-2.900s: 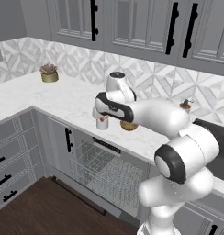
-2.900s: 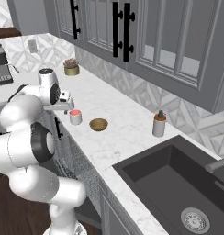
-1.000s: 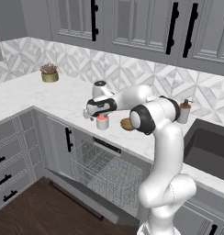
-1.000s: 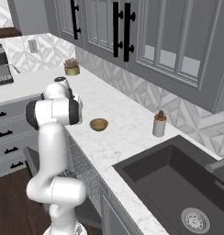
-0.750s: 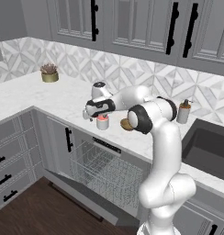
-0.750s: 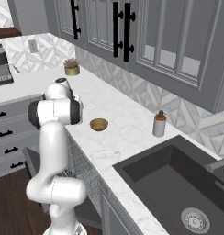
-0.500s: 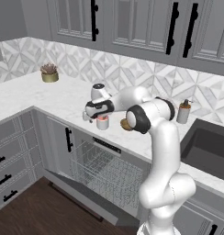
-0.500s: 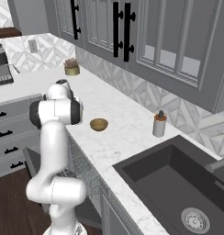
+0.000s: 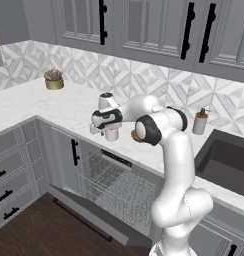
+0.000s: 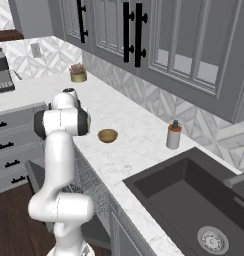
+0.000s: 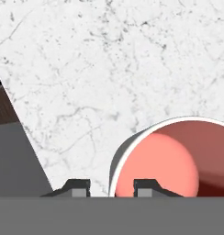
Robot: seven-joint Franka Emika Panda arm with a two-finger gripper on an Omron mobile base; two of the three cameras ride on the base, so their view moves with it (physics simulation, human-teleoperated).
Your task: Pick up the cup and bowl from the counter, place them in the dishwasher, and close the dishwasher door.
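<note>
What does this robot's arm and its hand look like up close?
The arm is a chain of smooth, rounded, glossy white segments linked by dark ring-shaped joints, with no loose cables showing. It rises from a bulbous white base. The gripper at its end has two small dark fingertips with pale grey pads, seen in the hand view.

Below me the white veined marble counter (image 9: 69,107) runs around a corner to a dark sink (image 10: 194,200). On it stand the cup (image 11: 178,158), white outside and pink inside, near the front edge, the brown bowl (image 10: 107,135) just beyond, a soap dispenser (image 10: 173,135) beside the sink, and a potted plant (image 9: 54,80) well apart.
</note>
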